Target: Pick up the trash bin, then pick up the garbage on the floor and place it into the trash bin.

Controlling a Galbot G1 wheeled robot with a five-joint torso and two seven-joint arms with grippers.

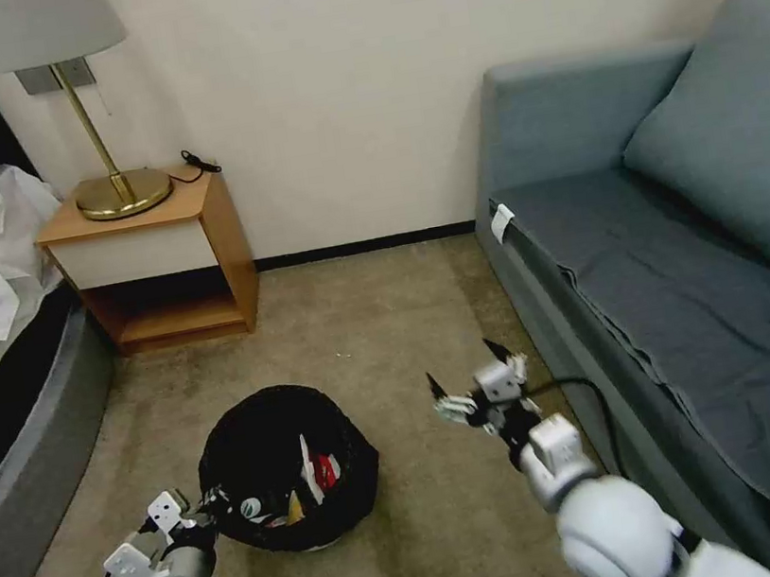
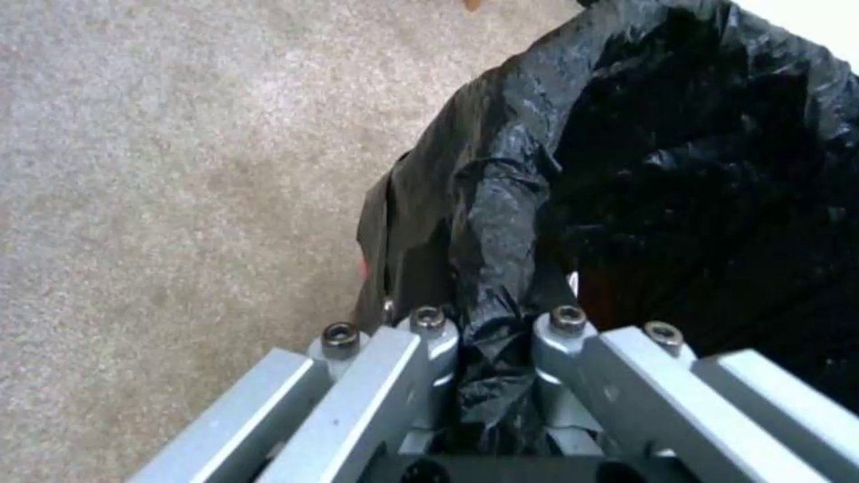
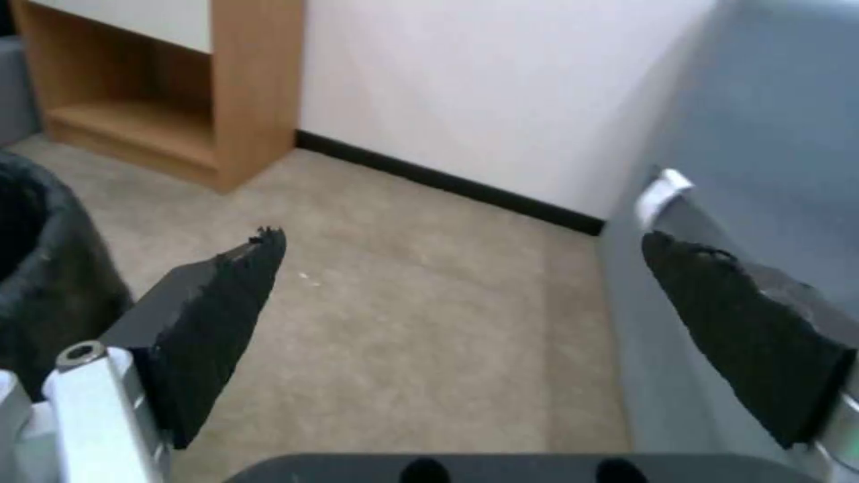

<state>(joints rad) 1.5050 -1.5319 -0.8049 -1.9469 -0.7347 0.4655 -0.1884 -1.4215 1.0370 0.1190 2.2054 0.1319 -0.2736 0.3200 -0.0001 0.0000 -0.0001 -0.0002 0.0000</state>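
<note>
Bin (image 1: 286,469) sat on the carpet (image 1: 390,326) in the head view, litter (image 1: 315,480) already inside, between the nightstand (image 1: 160,253) and sofa (image 1: 693,302); the left gripper (image 1: 209,516) met its left rim, while the right gripper (image 1: 474,381) hung spread beside it, holding nothing. From the left wrist, the gripper (image 2: 492,335) was clamped on the liner (image 2: 501,221) at the rim. That thin plastic could probably slip or tear, dropping the bin. From the right wrist, the gripper (image 3: 466,302) gaped over bare carpet.
</note>
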